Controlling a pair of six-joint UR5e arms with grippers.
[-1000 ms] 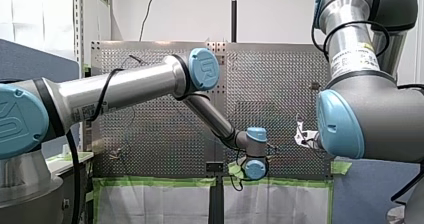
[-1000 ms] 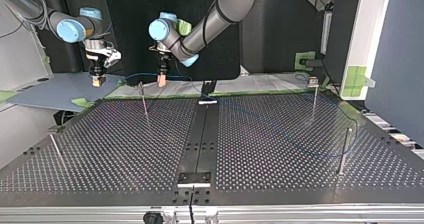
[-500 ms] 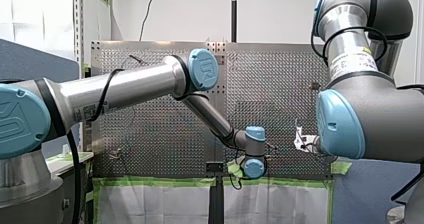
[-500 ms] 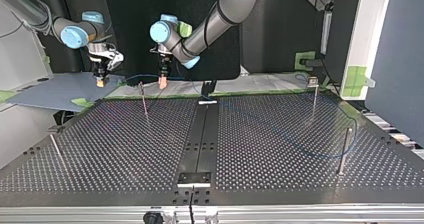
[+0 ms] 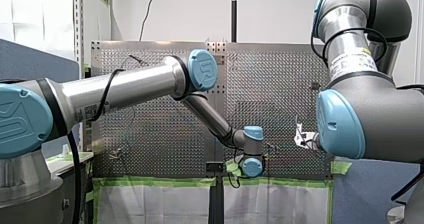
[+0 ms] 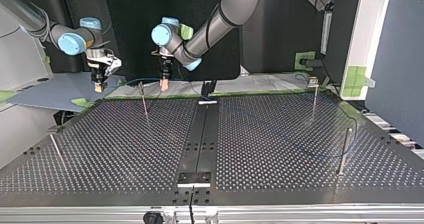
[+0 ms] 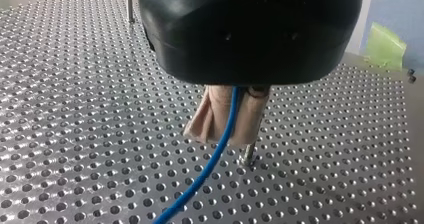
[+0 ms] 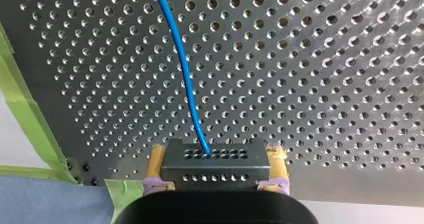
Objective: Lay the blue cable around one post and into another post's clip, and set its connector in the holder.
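Gripping: left end effector (image 7: 227, 136) pinches blue cable (image 7: 210, 166); right end effector (image 8: 215, 184) clamps connector (image 8: 215, 165).
Post (image 6: 144, 99): between them, nearer left.

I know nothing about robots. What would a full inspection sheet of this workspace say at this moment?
Surface: perforated table with a dark centre strip.
Job's things: blue cable; its metal connector, held above the table and not in a holder; thin upright posts, one with a clip on top.
Clutter: nothing seen.
Grippers: my left gripper is shut on the blue cable with beige pads; my right gripper is shut on the connector with yellow pads.
Cables: a black cable runs along my left arm.
Surroundings: green tape at the table's edges.
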